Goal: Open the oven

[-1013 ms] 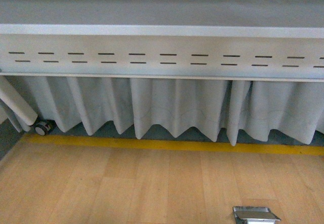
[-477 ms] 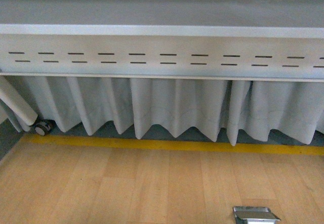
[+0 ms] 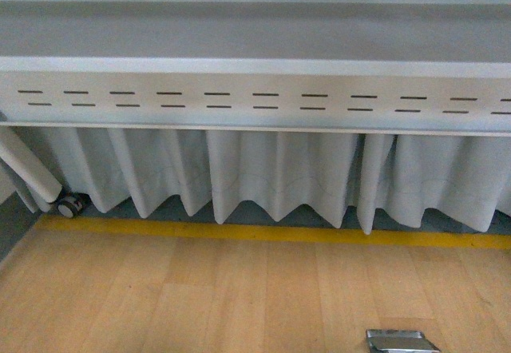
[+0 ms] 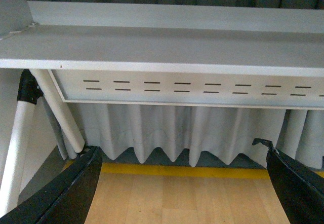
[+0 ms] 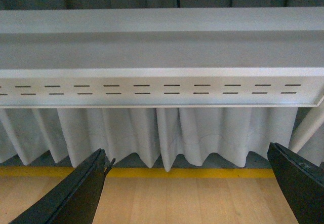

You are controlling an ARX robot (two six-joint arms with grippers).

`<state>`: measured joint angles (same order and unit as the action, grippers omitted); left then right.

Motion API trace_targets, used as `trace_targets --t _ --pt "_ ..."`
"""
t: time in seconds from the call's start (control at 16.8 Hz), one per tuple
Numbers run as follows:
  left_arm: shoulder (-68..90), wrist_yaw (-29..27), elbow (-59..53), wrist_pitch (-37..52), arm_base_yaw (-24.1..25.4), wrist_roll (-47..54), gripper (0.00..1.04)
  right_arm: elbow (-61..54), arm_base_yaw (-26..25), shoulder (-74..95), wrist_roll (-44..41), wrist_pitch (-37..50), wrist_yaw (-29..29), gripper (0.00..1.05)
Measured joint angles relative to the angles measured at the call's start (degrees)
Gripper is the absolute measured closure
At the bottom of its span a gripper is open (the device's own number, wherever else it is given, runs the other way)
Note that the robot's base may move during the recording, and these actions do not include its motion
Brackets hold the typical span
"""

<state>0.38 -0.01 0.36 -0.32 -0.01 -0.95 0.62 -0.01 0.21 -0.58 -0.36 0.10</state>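
The oven shows in none of the three views. The front view faces the grey bench [image 3: 255, 67] edge-on. Below its top runs a pale panel [image 3: 255, 101] cut with two rows of short slots. A white pleated curtain [image 3: 279, 169] hangs beneath the panel. Its hem ends just above a yellow stripe [image 3: 263, 232] on the wooden floor [image 3: 200, 297].

A white slanted tubular leg [image 3: 28, 169] and a small caster [image 3: 70, 205] sit at the far left. A shiny metal plate [image 3: 402, 341] lies on the floor at the lower edge.

In the wrist views, the left end effector [image 4: 177, 148] and the right end effector [image 5: 187, 150] each have their dark fingers spread wide, with nothing between them.
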Motion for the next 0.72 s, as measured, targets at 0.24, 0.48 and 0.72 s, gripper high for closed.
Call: trace_targets --t 0.24,0.48,0.72 --pt "0.0 -0.04 0.0 0.11 0.0 0.0 0.07 0.0 0.0 -0.04 0.0 0.13 -0.13 0.06" --pt "0.0 -0.07 0.0 0.15 0.0 0.07 0.07 0.0 0.0 -0.02 0.02 0.13 -0.13 0.06" --pt "0.0 -0.02 0.0 0.13 0.0 0.09 0.07 0.0 0.0 -0.02 0.15 0.09 -0.07 0.06"
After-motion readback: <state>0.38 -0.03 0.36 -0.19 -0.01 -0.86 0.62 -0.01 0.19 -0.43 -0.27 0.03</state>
